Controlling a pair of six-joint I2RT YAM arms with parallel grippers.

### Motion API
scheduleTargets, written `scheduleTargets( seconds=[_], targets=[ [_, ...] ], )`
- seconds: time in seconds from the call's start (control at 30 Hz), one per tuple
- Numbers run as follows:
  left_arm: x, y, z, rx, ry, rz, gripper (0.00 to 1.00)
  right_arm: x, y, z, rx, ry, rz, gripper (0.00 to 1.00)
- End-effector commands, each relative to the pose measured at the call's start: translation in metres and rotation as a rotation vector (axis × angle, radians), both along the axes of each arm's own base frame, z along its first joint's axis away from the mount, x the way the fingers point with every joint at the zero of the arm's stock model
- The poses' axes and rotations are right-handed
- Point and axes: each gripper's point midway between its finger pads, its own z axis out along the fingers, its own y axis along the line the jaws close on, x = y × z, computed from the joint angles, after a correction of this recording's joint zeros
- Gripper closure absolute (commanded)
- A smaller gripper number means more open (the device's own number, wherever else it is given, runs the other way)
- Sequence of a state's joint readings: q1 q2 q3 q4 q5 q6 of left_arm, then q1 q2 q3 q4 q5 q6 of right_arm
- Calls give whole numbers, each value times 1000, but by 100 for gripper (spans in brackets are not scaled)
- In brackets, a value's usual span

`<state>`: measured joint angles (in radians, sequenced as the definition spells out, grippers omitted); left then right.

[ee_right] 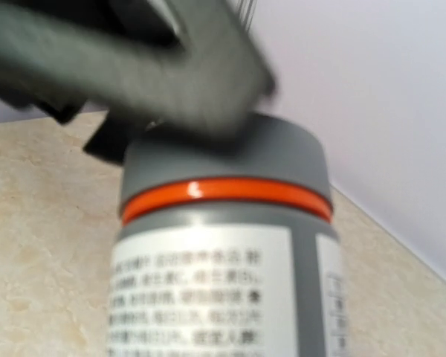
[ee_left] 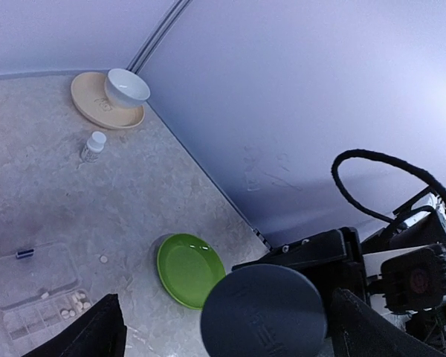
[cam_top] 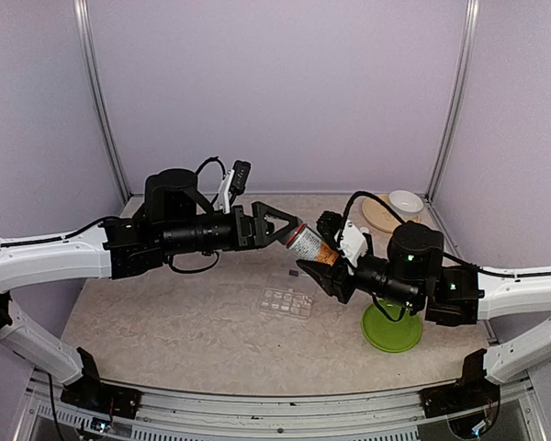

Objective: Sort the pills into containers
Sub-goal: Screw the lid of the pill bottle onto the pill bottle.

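Clearly our right gripper (cam_top: 323,264) pinches the pill bottle (cam_top: 306,244) aloft, while our left gripper (cam_top: 292,232) stands spread astride its grey cap (ee_left: 264,309), a gap showing on one side. Bare table (cam_top: 165,312) surrounds the pill organiser (cam_top: 286,299), at the bottle's 6 o'clock. A few white pills (ee_left: 76,301) sit in some compartments. A green plate (cam_top: 391,329) lies at its 3 o'clock.

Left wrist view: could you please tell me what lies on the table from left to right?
In order: organiser → bowl → green plate. The small bottle and tan plate overlap these, so I left them out.
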<state>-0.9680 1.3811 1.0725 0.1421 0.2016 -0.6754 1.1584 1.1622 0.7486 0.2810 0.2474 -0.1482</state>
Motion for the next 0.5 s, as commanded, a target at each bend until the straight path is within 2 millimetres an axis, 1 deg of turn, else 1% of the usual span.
scheduleTargets(
  seconds=[0.0, 0.1, 0.13, 0.3, 0.47],
  targets=[
    [6, -2, -5, 7, 61, -9, 10, -2, -6, 10, 2, -52, 0, 100],
    [3, -6, -5, -14, 74, -44, 15, -2, -6, 9, -4, -66, 2, 100],
    [2, -7, -1, -28, 70, -57, 16, -2, -6, 9, -7, -69, 1, 100],
    [-5, -13, 1, -50, 73, -109, 20, 1, -7, 6, -21, -74, -16, 100],
    [-10, -16, 2, -72, 75, -146, 30, 2, -7, 4, -23, -73, -20, 100]
  ],
)
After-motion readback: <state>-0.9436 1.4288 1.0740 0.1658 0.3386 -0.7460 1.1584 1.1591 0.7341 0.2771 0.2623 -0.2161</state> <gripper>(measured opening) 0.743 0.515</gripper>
